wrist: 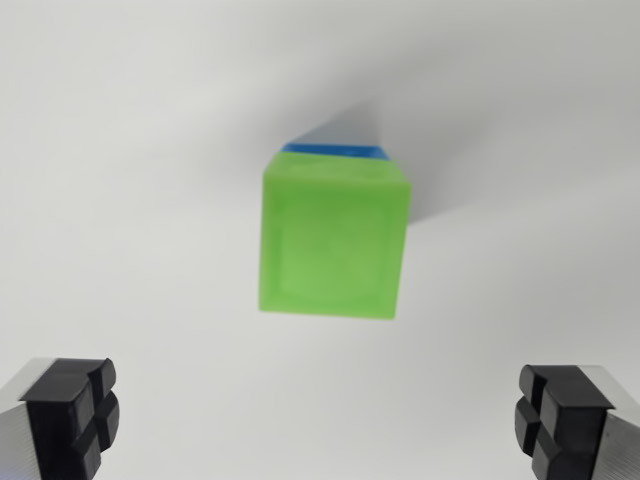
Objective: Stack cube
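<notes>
Green cube [333, 240] sits at frame centre, slightly above the middle, top face toward the camera. A thin strip of blue cube [334, 149] shows along its upper edge only, so green appears to rest on blue, with the blue one nearly all hidden beneath (edges look roughly aligned; exact offset cannot be judged from this angle). A grey shadow runs from the pair toward the upper centre and to the right across the white table [120, 150].

Gripper [318, 415] is empty with fingers spread wide. Left pad [80, 412] sits in the lower left corner, right pad [560, 415] in the lower right. Neither touches the green cube; both lie well apart from it, lower in frame. Nothing is between them.

Judgement: green on blue with the fingers apart reads as a stack already placed and released. The wide spread makes sense for clearing the cube's sides without dragging it. The slight blur in the cubes may mean camera motion, though I cannot say in which direction.

Risk: any sideways sweep at this height could nudge the top cube off. A straight lift looks safest.
</notes>
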{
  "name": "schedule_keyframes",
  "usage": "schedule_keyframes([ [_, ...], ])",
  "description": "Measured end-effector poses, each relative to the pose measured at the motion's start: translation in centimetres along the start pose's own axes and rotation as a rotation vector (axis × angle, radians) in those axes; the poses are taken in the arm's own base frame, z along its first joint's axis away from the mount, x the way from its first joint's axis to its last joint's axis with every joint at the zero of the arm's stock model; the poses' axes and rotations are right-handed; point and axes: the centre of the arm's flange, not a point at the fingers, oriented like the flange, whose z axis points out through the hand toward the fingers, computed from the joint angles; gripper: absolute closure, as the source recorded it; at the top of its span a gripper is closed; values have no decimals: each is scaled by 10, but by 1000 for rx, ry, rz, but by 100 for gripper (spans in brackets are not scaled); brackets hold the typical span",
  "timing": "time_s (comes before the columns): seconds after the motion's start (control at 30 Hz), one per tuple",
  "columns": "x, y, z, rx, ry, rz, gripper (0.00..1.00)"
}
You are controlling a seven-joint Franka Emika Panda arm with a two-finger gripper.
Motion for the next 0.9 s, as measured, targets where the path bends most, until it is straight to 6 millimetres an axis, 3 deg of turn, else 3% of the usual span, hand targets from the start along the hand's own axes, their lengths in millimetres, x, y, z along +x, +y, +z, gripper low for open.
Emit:
schedule_keyframes([
  [0.9,0,-1,-113,1,-3,1,0],
])
